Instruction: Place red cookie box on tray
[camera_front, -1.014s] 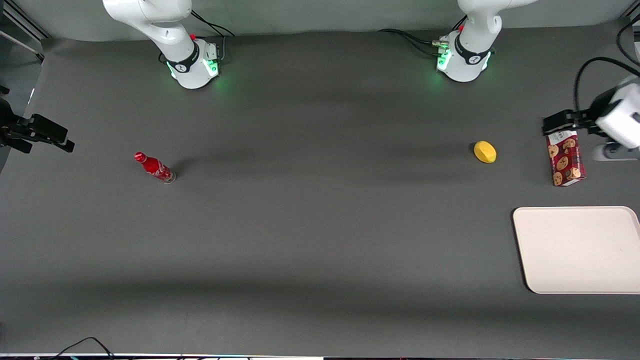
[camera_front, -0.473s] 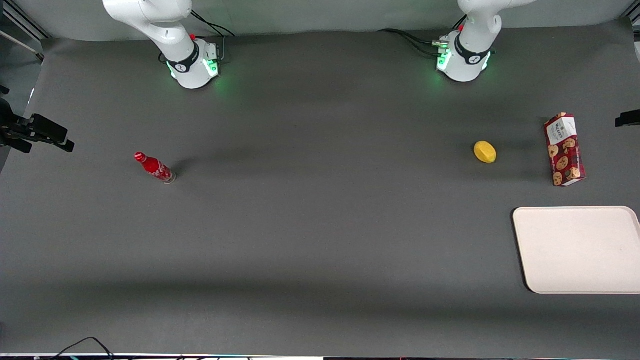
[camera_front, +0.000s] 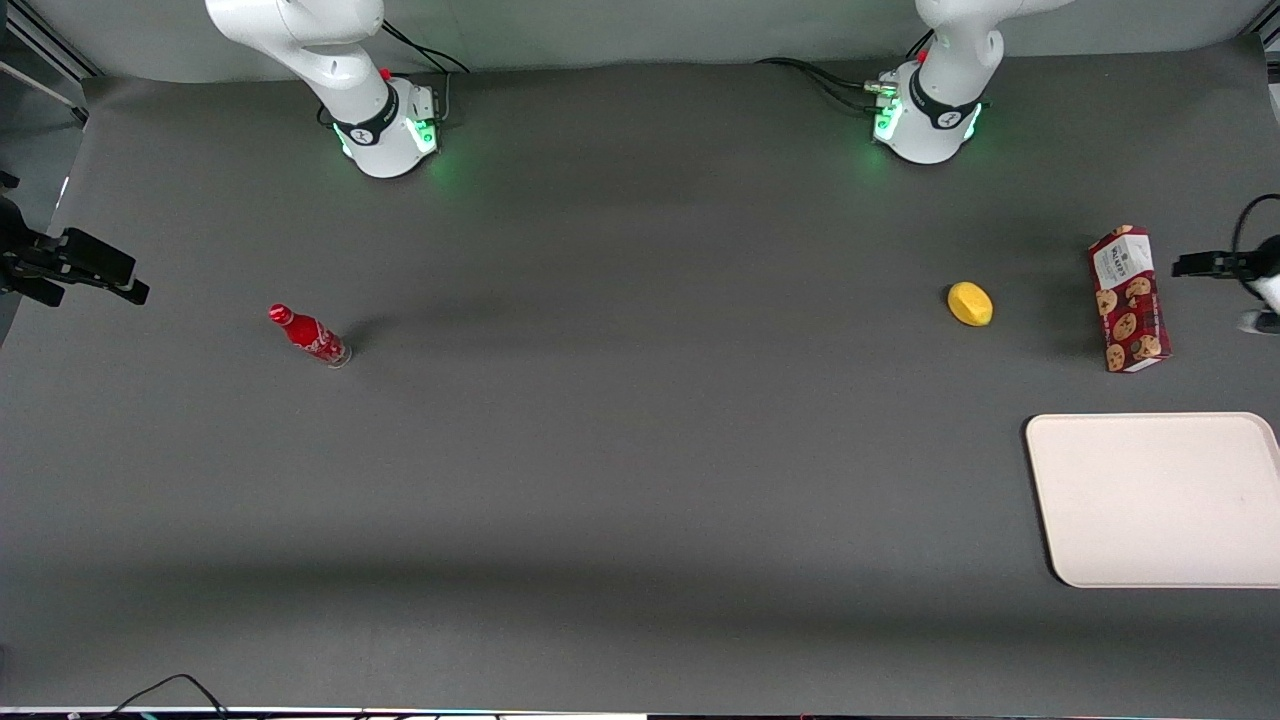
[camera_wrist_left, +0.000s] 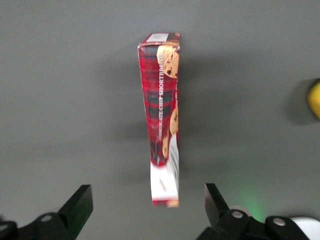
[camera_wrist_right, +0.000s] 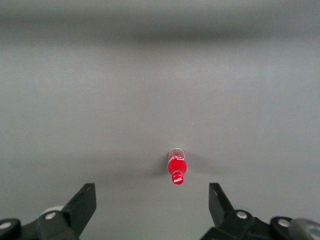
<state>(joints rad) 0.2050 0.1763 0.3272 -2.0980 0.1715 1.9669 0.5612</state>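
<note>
The red cookie box (camera_front: 1129, 299) stands upright on the desk (camera_front: 640, 450) at the working arm's end, with the lemon (camera_front: 970, 303) just beside it, toward the parked arm's end. The tray (camera_front: 1160, 498) lies nearer the front camera than the box, roughly at its five o'clock in the front view, apart from it and carrying nothing. Well off toward the parked arm's end stands a small red bottle (camera_front: 309, 335).

The gripper (camera_wrist_left: 147, 212) hangs near the box with its fingers spread wide and nothing between them; in the wrist view the box's narrow edge sits in line with the gap, its white label end closest to the fingers.

The box looks like a thin cardboard carton: probably light, fairly stiff along its edges but easy to dent across the broad printed faces, and its glossy print may be a little slippery. Being tall and narrow, it could tip at a sideways nudge. Closing the fingers on the two broad faces, a little below the top, with modest force seems the safest hold; the contents may be brittle, so a gentle set-down on the tray would suit.
</note>
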